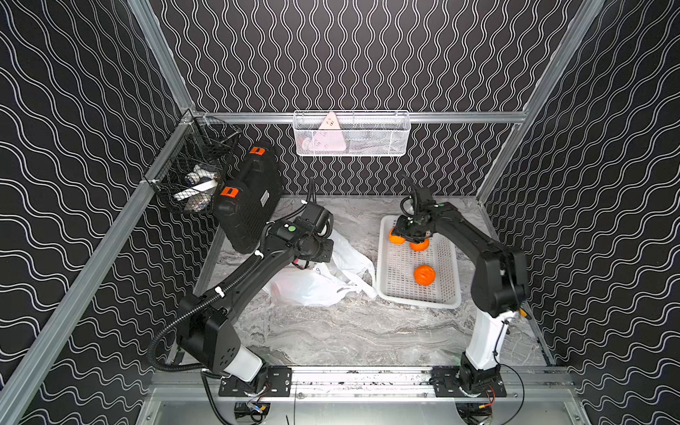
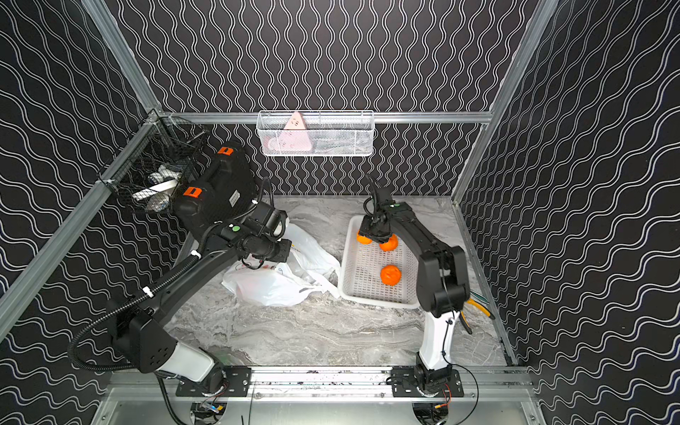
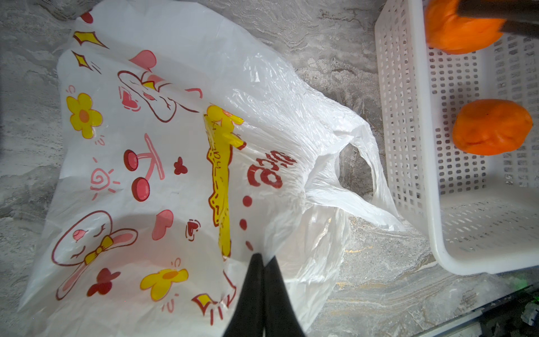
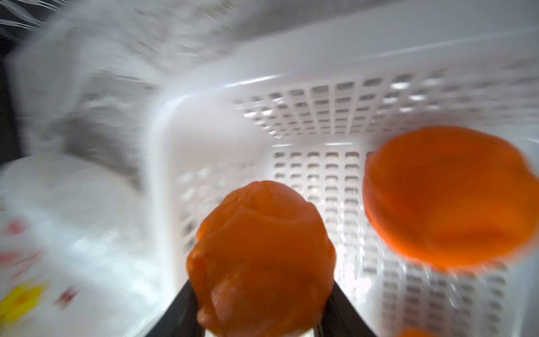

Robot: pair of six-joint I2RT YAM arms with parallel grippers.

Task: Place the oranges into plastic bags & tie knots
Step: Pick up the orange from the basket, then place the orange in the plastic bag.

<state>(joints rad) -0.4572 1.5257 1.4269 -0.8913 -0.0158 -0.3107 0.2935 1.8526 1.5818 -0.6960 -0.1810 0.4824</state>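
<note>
I took the white perforated plastic basket (image 1: 419, 302) as my reference on the grey marbled tabletop (image 1: 349, 331). My right hand (image 4: 261, 284) was over the basket's end farthest from the arm bases. Its two black fingers pressed against opposite sides of one round bright-orange fruit (image 4: 259, 233), clamped on it, though that wrist view was smeared by blur. A second orange (image 4: 446, 195) sat just beside the held one inside the basket. In a top view a third orange (image 1: 424, 275) sat apart from them, nearer the basket's middle. The thin white crinkly plastic bag (image 3: 145, 146), printed with yellow, pink and red cartoon pictures, lay crumpled on the tabletop just beside the basket, on the left arm's side. One loop handle (image 3: 350, 201) reached the basket's outer wall. My left hand (image 3: 264, 258) hung over the bag's edge with its fingers together. I could not tell whether any film was pinched between them.
</note>
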